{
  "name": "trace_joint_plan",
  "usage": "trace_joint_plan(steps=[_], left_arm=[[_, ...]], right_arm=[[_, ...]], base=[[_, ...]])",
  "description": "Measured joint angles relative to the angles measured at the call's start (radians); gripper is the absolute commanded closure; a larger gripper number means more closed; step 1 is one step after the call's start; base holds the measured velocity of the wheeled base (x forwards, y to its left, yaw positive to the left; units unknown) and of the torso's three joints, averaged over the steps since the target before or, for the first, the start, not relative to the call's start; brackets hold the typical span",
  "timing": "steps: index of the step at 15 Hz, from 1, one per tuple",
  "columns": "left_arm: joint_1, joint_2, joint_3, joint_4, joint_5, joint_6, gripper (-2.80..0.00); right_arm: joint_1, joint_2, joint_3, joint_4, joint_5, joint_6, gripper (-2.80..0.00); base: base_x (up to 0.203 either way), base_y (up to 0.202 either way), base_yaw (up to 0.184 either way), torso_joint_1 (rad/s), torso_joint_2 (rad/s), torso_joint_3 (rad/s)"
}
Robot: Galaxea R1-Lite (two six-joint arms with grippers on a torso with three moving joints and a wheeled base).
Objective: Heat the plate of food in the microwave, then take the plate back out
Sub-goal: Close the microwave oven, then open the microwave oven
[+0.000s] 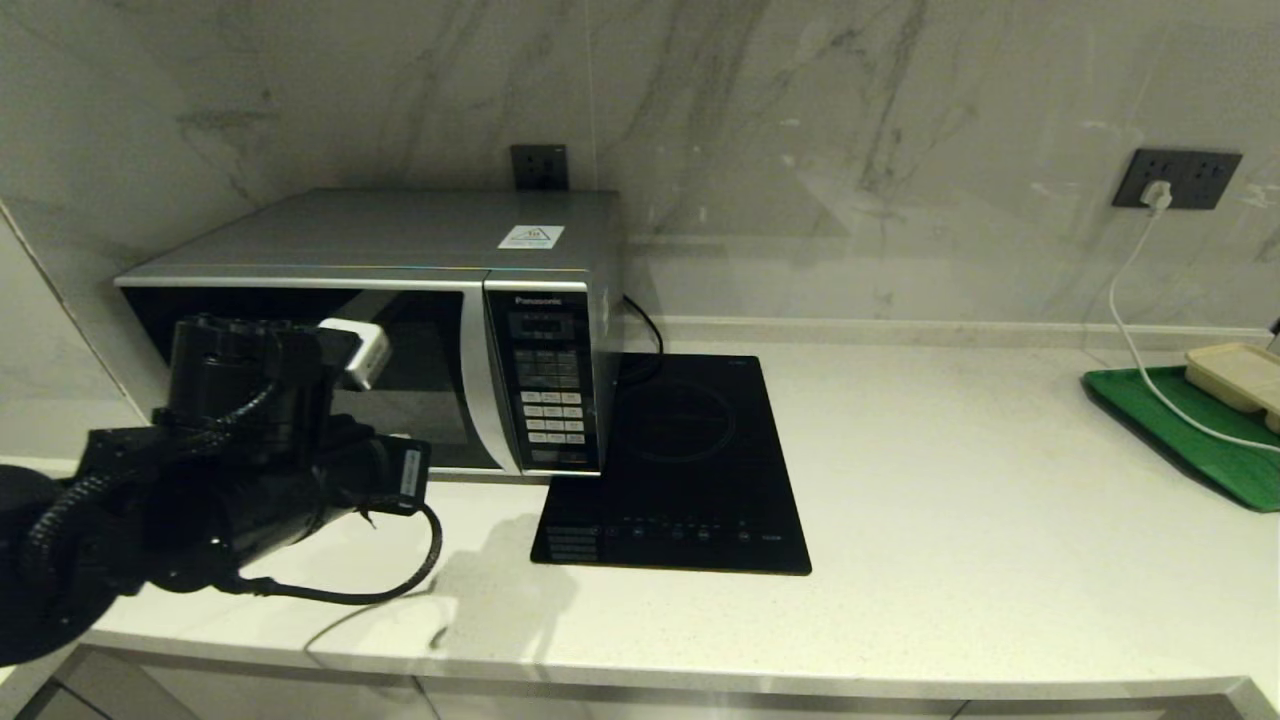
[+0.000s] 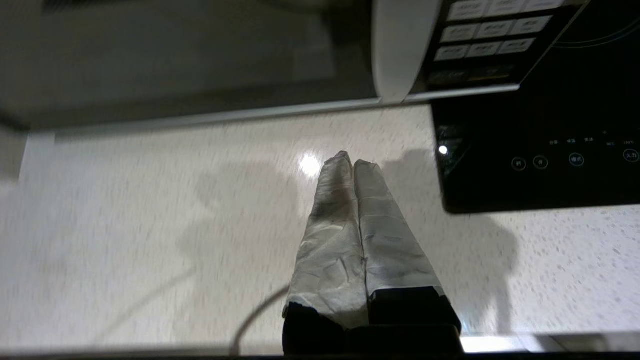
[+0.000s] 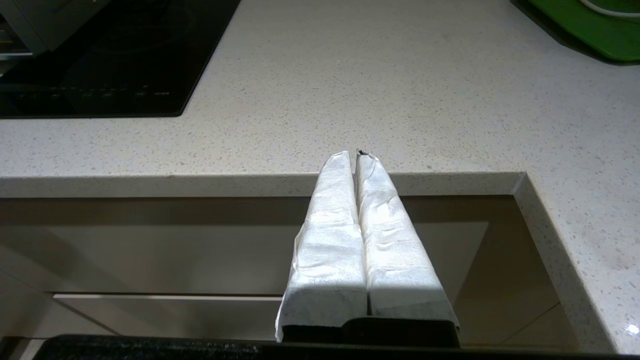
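The silver-grey microwave stands at the back left of the counter with its dark glass door closed. The plate of food shows in no view. My left arm hangs in front of the door. In the left wrist view my left gripper is shut and empty above the white counter, just ahead of the door's lower edge, below and to the side of the silver handle strip and button panel. My right gripper, out of the head view, is shut and empty at the counter's front edge.
A flat black induction hob lies right of the microwave. At the far right a green tray carries a beige rectangular tray, crossed by a white cable from a wall socket. Cabinet fronts sit below the counter edge.
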Motion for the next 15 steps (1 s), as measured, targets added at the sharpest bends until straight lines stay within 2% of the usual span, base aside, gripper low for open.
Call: trace_joint_plan(steps=[2, 5, 9, 15], left_arm=[[-0.056, 0.076, 0.020, -0.127, 0.001, 0.059, 0.00], [-0.124, 0.198, -0.003, -0.163, -0.006, 0.050, 0.00], [-0.159, 0.326, -0.068, -0.150, -0.004, -0.113, 0.00], [-0.153, 0.434, -0.220, -0.050, -0.001, -0.247, 0.00]], right_arm=[[0.000, 0.000, 0.000, 0.000, 0.000, 0.000, 0.00], [0.000, 0.000, 0.000, 0.000, 0.000, 0.000, 0.00], [0.000, 0.000, 0.000, 0.000, 0.000, 0.000, 0.00], [0.000, 0.000, 0.000, 0.000, 0.000, 0.000, 0.00]], base=[[0.000, 0.000, 0.000, 0.000, 0.00, 0.000], [0.000, 0.000, 0.000, 0.000, 0.00, 0.000], [0.000, 0.000, 0.000, 0.000, 0.00, 0.000], [0.000, 0.000, 0.000, 0.000, 0.00, 0.000]])
